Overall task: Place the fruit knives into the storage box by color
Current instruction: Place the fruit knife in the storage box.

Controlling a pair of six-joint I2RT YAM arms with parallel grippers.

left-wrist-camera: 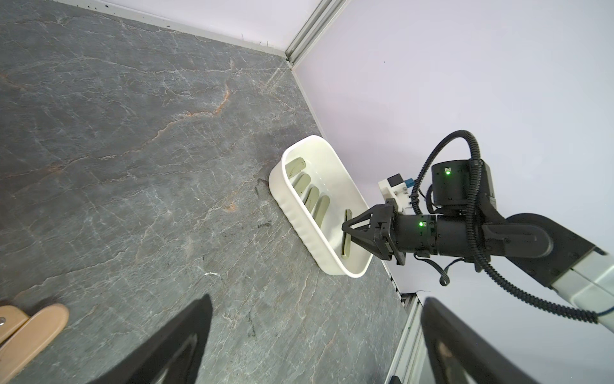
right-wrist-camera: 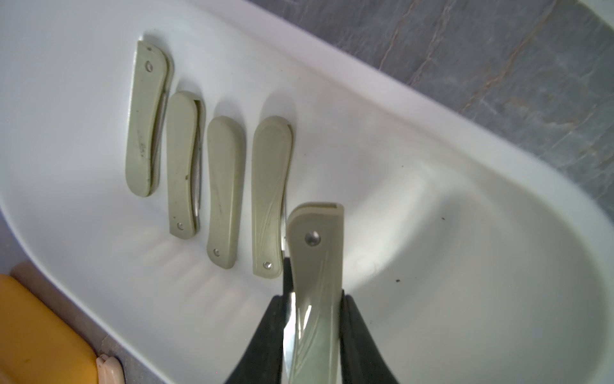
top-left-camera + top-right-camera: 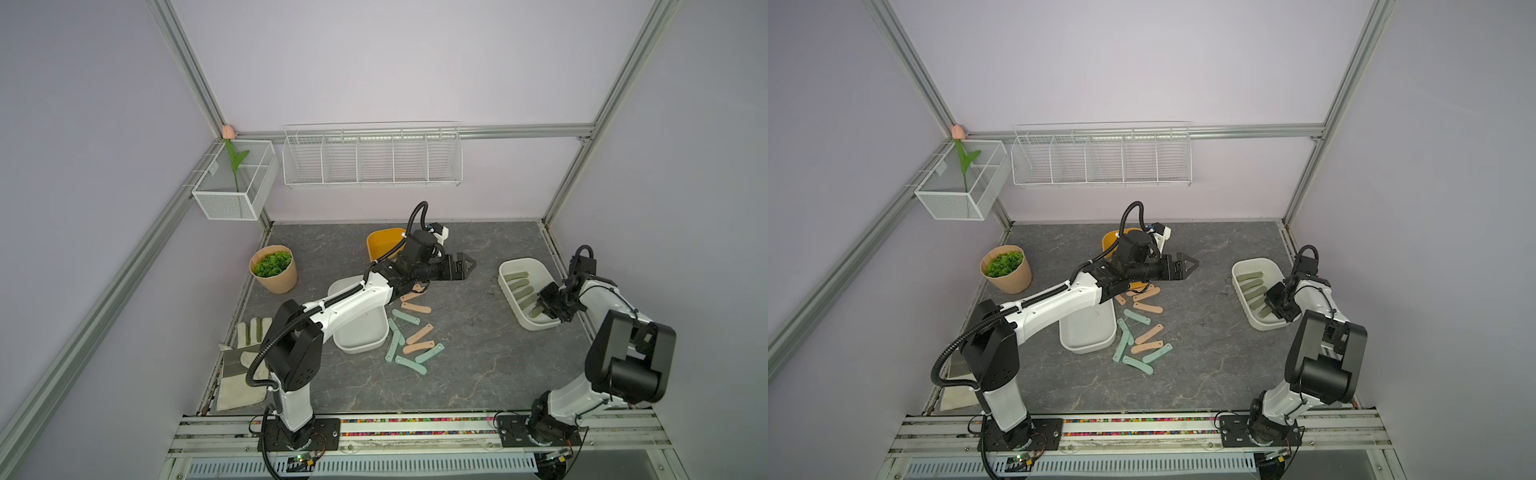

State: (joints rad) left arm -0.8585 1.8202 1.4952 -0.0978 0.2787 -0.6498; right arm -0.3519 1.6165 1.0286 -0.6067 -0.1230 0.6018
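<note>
Right wrist view: right gripper clamps an olive folded knife with a silver rivet; left gripper spread apart.

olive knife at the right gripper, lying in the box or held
Held: the right gripper is shut on the olive knife, over the white box beside four olive knives lying flat.

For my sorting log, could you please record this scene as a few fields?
right gripper: shut on olive knife over right white box
right white box: four olive knives lying inside
left gripper: open, empty
loose knives: pink and teal, on table beside middle white box
middle white box: no knives visible
</note>
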